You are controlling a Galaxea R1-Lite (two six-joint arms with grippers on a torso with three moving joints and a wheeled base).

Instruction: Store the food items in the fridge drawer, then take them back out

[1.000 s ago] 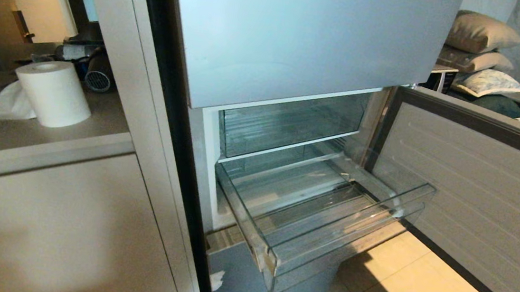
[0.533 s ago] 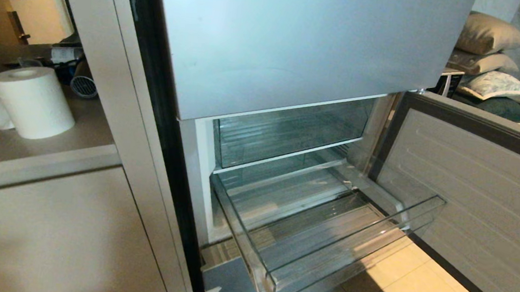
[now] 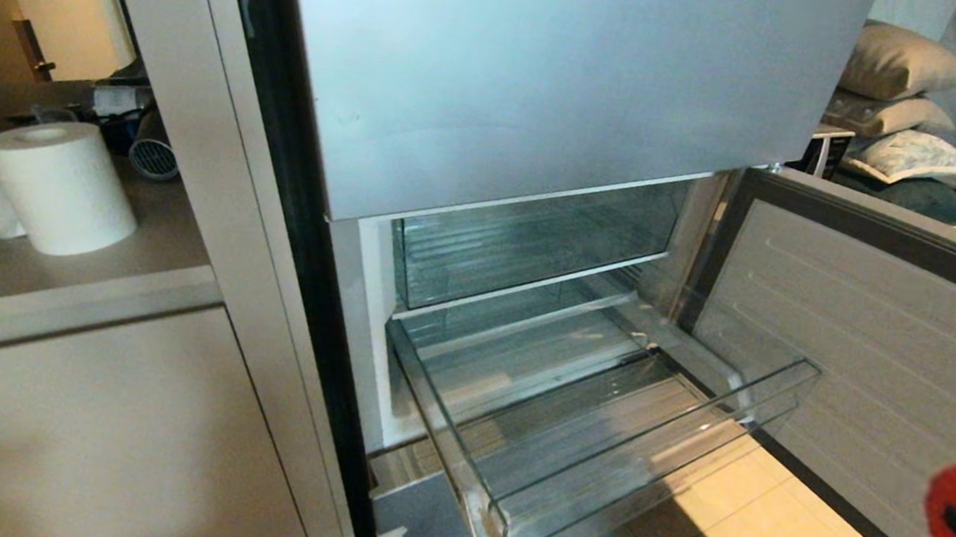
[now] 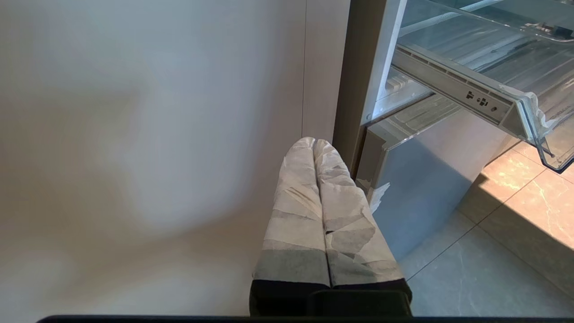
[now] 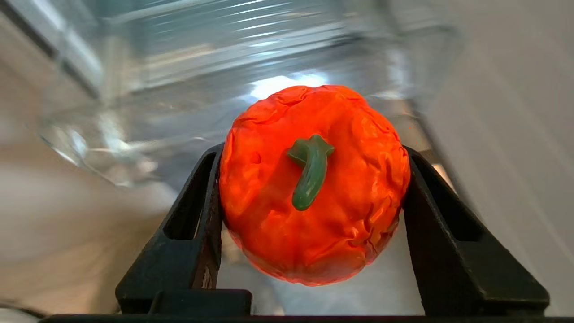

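Beyond the fridge drawer's [image 3: 600, 456] right corner, above the floor, my right jaws [image 5: 314, 188] clamp the red pepper [image 5: 314, 184] on both flanks, while my left jaws [image 4: 320, 211] hang pressed together beside the cabinet [image 4: 148, 148].

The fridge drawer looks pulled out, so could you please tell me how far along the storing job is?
Done: the fridge drawer stands pulled out and the fridge door is open. In hand: the right gripper holds the red pepper, which shows at the head view's right edge, not yet over the drawer. Left: placing it inside, then pushing the drawer shut. The left gripper is shut, parked beside the cabinet.
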